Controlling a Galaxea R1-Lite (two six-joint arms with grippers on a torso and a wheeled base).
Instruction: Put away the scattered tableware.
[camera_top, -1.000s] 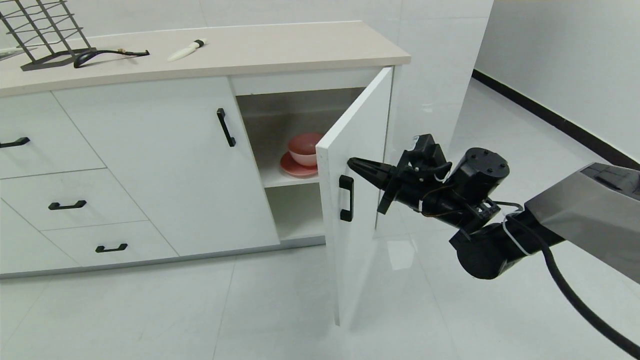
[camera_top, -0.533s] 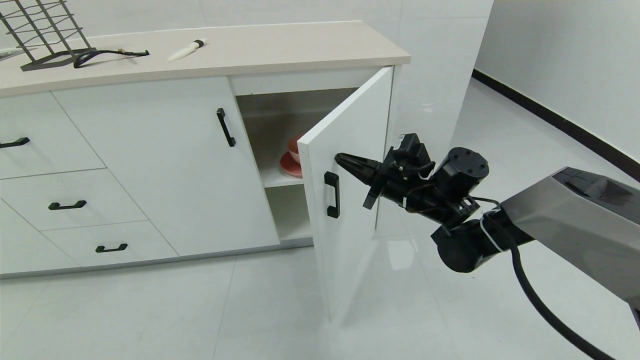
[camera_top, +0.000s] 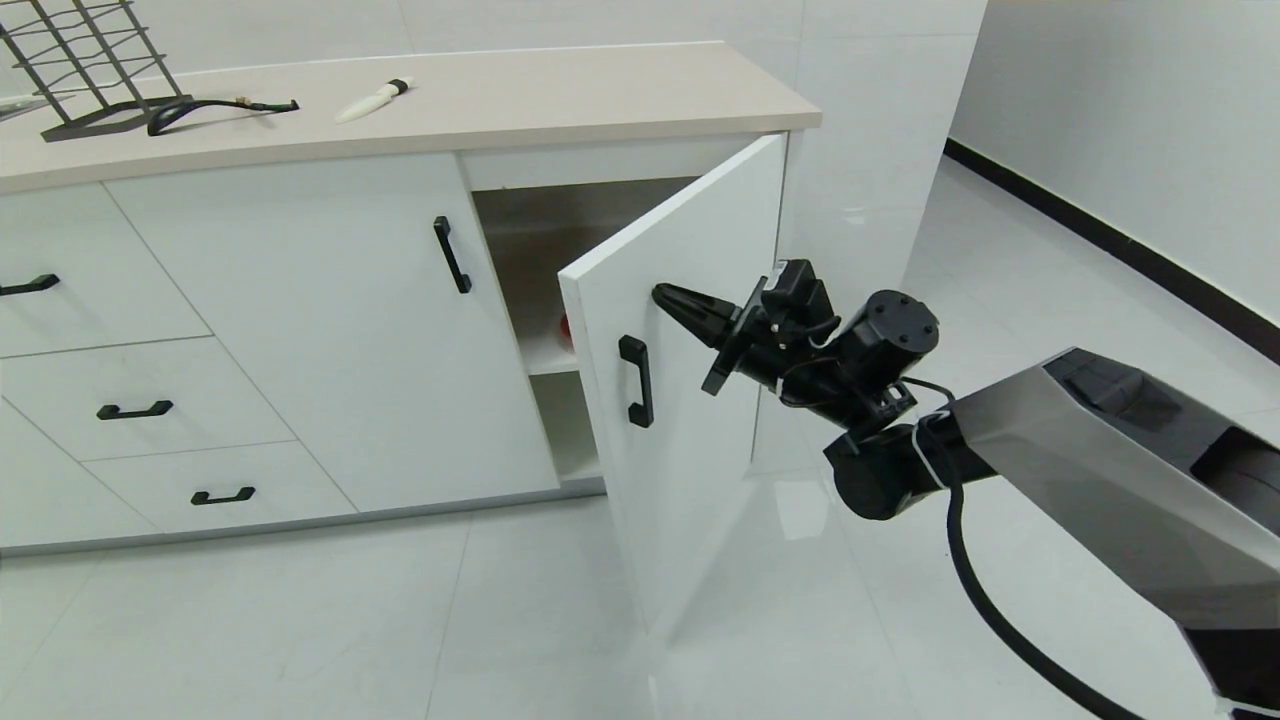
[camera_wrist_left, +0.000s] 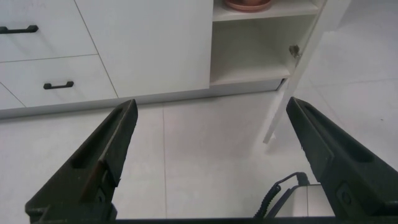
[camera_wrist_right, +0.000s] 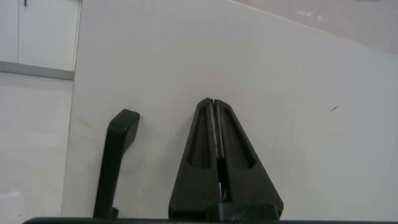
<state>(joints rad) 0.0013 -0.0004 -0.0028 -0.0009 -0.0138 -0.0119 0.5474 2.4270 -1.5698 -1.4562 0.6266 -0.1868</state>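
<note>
The right gripper (camera_top: 662, 294) was clenched tight, fingers together in one wedge, its tip at the outer face of the cabinet door (camera_top: 690, 220), just beside the black handle (camera_top: 636, 381) on the hinge side. The door stood half open, and this looked like the push to close it. The red dish (camera_wrist_left: 249, 4) sat on the upper shelf (camera_wrist_left: 292, 10) inside, near the front edge but not past it, so nothing there should catch the door. To do it well, the tip wanted to stay flat on the panel and near the handle, where leverage is best, following the door's arc rather than driving straight and sliding off. The free edge had bare floor below it and open room to swing. The left gripper (camera_wrist_left: 211, 109) hung released, jaws wide, low over the floor tiles and well apart from the door's path. Up on the worktop (camera_top: 600, 90), a pale utensil (camera_top: 375, 99) lay towards the rear edge, not yet put away, with a wire rack (camera_top: 80, 60) at the left rear corner.
</note>
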